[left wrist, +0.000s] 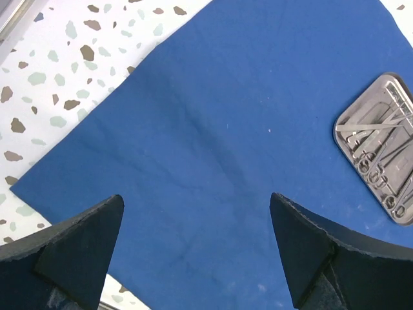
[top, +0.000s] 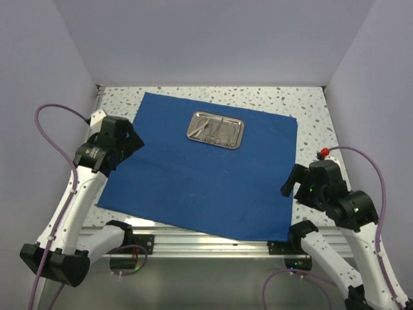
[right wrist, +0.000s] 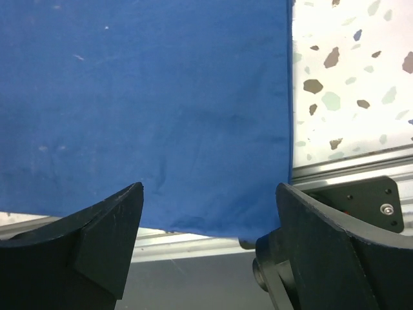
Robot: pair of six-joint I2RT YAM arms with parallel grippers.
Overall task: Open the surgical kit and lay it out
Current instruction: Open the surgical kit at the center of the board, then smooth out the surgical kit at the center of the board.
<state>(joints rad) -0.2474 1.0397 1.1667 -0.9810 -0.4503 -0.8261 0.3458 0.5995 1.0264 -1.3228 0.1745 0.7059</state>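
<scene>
The royal-blue cloth wrap [top: 206,184] lies spread flat on the table, and its near edge reaches over the front rail. The small steel tray [top: 215,130] rests on the far middle of the cloth with the slim silver instruments [left wrist: 379,152] lying inside it. My left gripper [top: 133,139] hovers open over the cloth's left edge [left wrist: 77,161], holding nothing [left wrist: 197,197]. My right gripper [top: 289,183] stands open above the cloth's near right corner [right wrist: 258,213], with nothing between its fingers [right wrist: 210,186].
The speckled white tabletop [top: 310,103] shows around the cloth at the back, left and right. An aluminium rail [right wrist: 348,171] runs along the near edge, with a black bracket [right wrist: 371,200] on it. White walls enclose the back and both sides.
</scene>
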